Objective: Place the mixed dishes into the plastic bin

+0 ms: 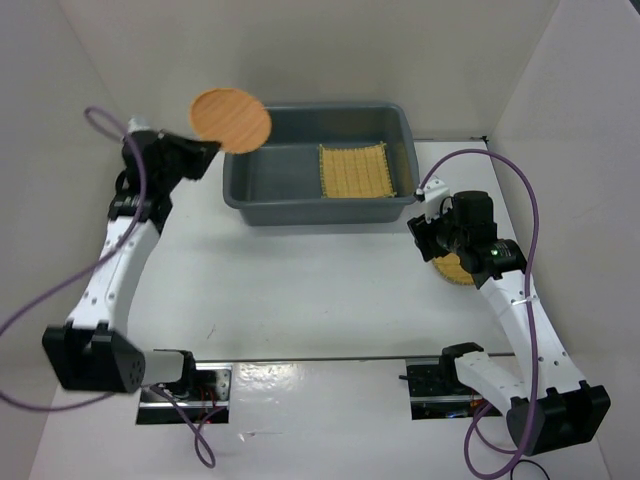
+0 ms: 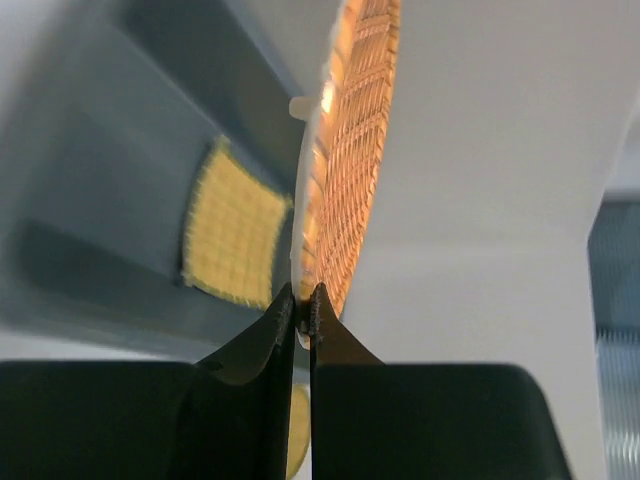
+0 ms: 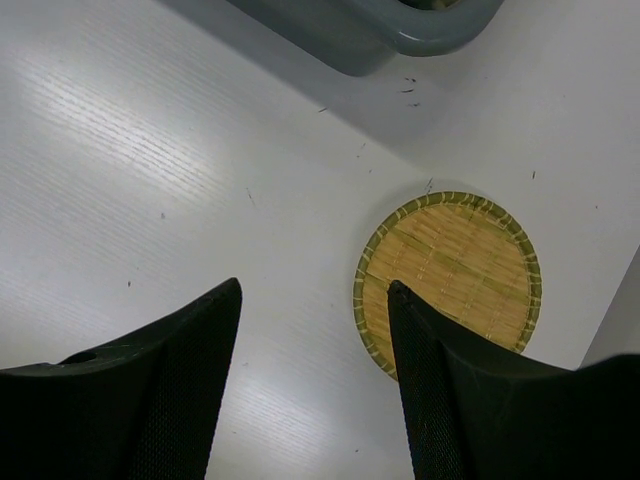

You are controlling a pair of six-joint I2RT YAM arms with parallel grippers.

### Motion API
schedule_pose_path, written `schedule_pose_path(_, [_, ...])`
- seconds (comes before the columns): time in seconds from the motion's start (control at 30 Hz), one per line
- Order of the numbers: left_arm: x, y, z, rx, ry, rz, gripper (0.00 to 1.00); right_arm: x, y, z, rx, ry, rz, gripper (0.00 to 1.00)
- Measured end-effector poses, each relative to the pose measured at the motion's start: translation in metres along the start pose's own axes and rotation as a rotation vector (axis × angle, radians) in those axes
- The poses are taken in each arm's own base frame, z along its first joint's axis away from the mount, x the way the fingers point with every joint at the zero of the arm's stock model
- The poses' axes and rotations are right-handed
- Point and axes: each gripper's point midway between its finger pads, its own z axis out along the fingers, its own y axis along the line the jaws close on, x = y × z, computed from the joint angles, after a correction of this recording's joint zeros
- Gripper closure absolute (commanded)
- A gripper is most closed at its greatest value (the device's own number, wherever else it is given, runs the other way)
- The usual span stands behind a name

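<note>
Top external view: nearest the arms, the paler yellow round disc (image 3: pixel 450 280) lies flat on the white table (image 1: pixel 300 290). It sits just off the near right corner of the plastic bin (image 1: pixel 300 208), apart from its wall. The right gripper (image 3: pixel 315 290) hangs above the disc with its jaws spread wide and nothing between them. In the right wrist view the disc shows beside and partly behind the right finger. Inside the bin, the square yellow slatted mat (image 1: pixel 353 170) lies on the floor of the right half. Farther back, at the bin's far left corner, the left gripper (image 2: pixel 303 300) is pinched narrow on the edge of the orange-brown round disc (image 1: pixel 231 120). The disc is held in the air above the bin's rim. The left wrist view shows it edge-on, with the mat beyond it down in the bin.
</note>
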Motion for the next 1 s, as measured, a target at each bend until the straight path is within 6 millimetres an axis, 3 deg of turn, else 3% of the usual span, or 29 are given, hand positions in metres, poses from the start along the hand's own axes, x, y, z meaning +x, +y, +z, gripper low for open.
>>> schedule_pose_path(0.1, [0.039, -0.039, 0.043, 0.075, 0.189, 0.110, 1.00, 0.001, -0.002, 0.000, 0.011, 0.003, 0.010, 0.34])
schedule_pose_path(0.17, [0.073, -0.050, 0.067, 0.106, 0.311, 0.175, 1.00, 0.001, -0.004, -0.001, 0.016, 0.004, 0.016, 0.34])
schedule_pose_path(0.33, [0.144, -0.041, 0.096, 0.115, 0.545, 0.234, 1.00, 0.002, -0.006, -0.001, 0.025, 0.008, 0.020, 0.34])
schedule_pose_path(0.47, [0.184, -0.026, 0.123, 0.092, 0.667, 0.242, 1.00, 0.003, -0.007, -0.001, 0.027, 0.008, 0.022, 0.34])
schedule_pose_path(0.77, [0.235, 0.010, 0.182, 0.039, 0.802, 0.225, 1.00, 0.003, -0.008, -0.001, 0.032, 0.010, 0.025, 0.34])
schedule_pose_path(0.9, [0.249, 0.016, 0.218, 0.017, 0.824, 0.221, 1.00, 0.003, -0.008, -0.001, 0.034, 0.010, 0.026, 0.34])
schedule_pose_path(1.0, [0.255, 0.010, 0.242, 0.052, 0.807, 0.227, 1.00, 0.003, -0.008, -0.001, 0.034, 0.010, 0.026, 0.34])
